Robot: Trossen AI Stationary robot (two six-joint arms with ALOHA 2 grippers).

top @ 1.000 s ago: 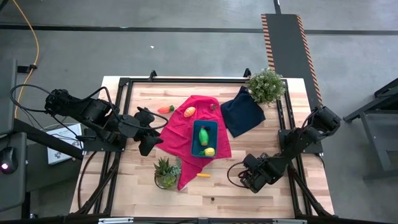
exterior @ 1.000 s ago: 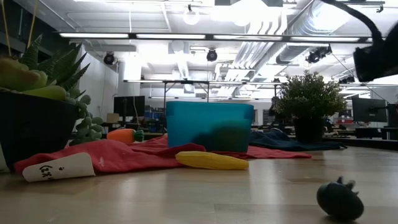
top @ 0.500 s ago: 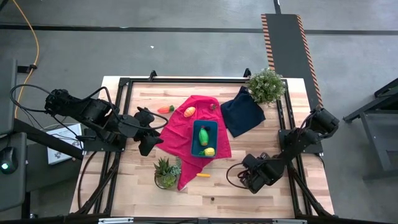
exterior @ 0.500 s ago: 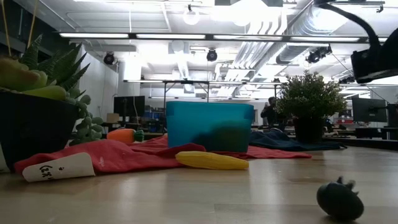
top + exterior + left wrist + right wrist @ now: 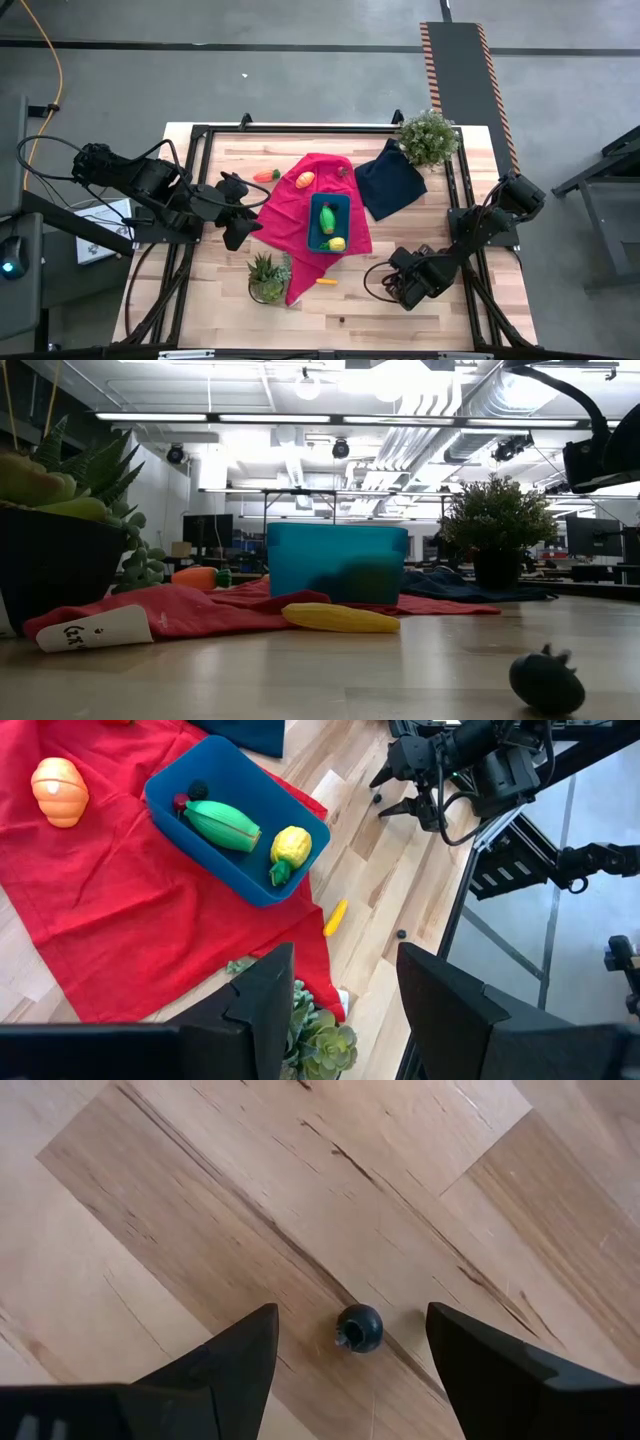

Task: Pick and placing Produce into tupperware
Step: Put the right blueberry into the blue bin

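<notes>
Teal plastic tub point(image 5: 329, 221) sits on a red cloth point(image 5: 305, 200) in the middle of the tabletop point(image 5: 230, 300). Inside the tub lie a green vegetable point(image 5: 226, 824) and a yellow fruit point(image 5: 290, 847), a little apart from each other, with a small dark piece point(image 5: 198, 790) at the far end of the tub. An orange fruit point(image 5: 305, 180) lies on the cloth toward the far edge, apart from the tub. A carrot point(image 5: 266, 175) lies on the bare wood just beside the cloth, near the far edge. A yellow piece point(image 5: 326, 282) lies on the wood beyond the cloth, toward the near edge. A small dark ball point(image 5: 359, 1328) lies on the wood near the near edge.

The left hand point(image 5: 243, 214) hangs over the left side of the tabletop, beside the cloth; its fingers point(image 5: 262, 1000) are a little apart and hold nothing. The right hand point(image 5: 400, 287) is near the near right corner, above the dark ball; its fingers point(image 5: 225, 1362) are wide apart on both sides of the ball and do not touch it.

A navy cloth point(image 5: 389, 180) lies toward the far right, next to a leafy plant point(image 5: 428, 137). A succulent point(image 5: 267, 276) in a pot stands near the near edge, at the cloth's corner.
</notes>
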